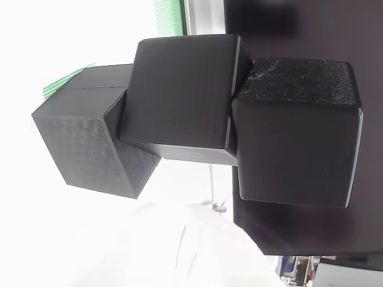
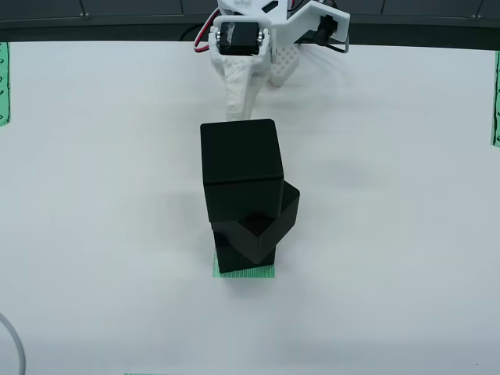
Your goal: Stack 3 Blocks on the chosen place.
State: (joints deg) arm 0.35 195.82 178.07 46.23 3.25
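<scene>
The blocks (image 2: 246,203) are stacked three high on the green-striped chosen place (image 2: 244,273) in the view from above — middle one twisted, top one leaning toward the white gripper (image 2: 246,94). The stack is seen just beside the fingertips, apart from them. Jaw state can't be told. No writing is readable.

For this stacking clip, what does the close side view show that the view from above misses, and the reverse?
Close side view alone: grainy surface texture on the nearest matte black plastic cube, and how the three cubes sit twisted against each other, picture turned sideways. A large dark panel lies behind.

View from above alone: the white arm with its gripper standing apart behind the stack, the white table, green striped strips at its edges.

Both: the black cubes stacked on the square green-and-white striped patch, rotated out of line.
</scene>
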